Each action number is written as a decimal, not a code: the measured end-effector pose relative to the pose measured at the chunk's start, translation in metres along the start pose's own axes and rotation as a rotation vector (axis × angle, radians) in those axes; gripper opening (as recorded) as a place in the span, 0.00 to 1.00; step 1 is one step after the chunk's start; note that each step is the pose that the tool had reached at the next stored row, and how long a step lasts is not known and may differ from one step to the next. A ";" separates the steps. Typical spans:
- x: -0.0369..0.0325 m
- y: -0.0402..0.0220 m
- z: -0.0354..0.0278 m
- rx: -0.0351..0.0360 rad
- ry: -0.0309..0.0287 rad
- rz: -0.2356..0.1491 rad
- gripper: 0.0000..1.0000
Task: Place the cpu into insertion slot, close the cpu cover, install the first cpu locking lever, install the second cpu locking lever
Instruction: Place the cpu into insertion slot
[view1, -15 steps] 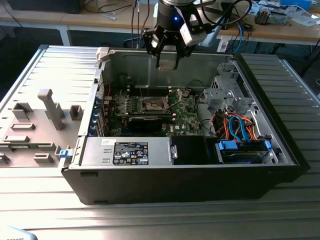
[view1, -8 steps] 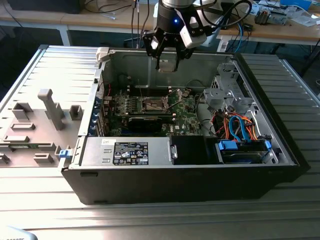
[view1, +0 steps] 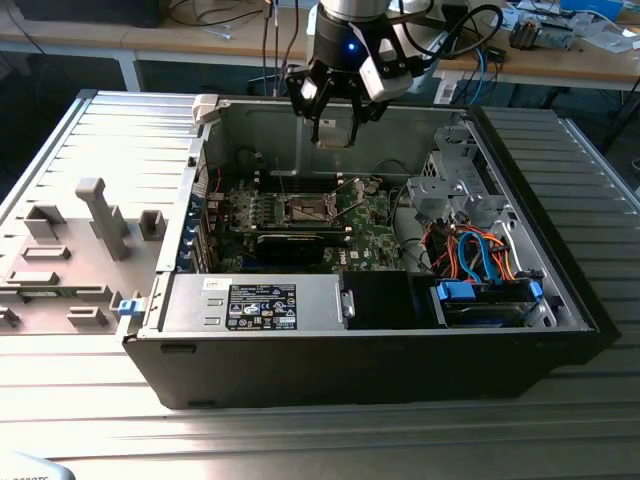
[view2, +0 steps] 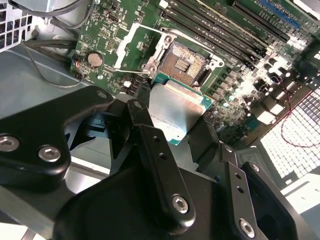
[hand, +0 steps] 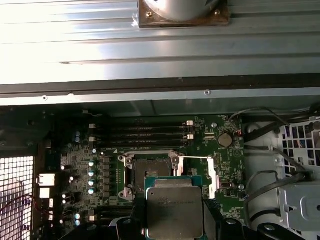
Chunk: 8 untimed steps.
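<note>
My gripper hangs above the open computer case, shut on the cpu. The cpu is a flat silver-grey square chip with a green edge, held by its sides in both wrist views between black fingers. Below it, apart from the chip, lies the insertion slot, a dark square socket with a silver rim on the green board. The cpu cover stands swung open beside the socket. Thin wire levers are raised near it.
A black labelled power-supply box lies along the case's front wall. Drive bays with blue and orange cables are at the exterior view's right. Memory slots run beside the socket. Grey fixtures stand on the table at the exterior view's left.
</note>
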<state>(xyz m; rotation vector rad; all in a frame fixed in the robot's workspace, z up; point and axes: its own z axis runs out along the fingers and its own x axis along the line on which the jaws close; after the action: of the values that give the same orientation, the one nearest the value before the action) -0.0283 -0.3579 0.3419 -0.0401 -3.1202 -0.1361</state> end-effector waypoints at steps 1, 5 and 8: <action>0.0000 -0.0004 0.0006 0.0000 0.0000 0.000 0.55; -0.0001 -0.0011 0.0021 -0.0001 0.0000 0.000 0.55; -0.0001 -0.0016 0.0033 0.0000 0.0000 0.000 0.55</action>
<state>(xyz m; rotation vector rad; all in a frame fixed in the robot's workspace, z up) -0.0283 -0.3592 0.3385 -0.0401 -3.1202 -0.1361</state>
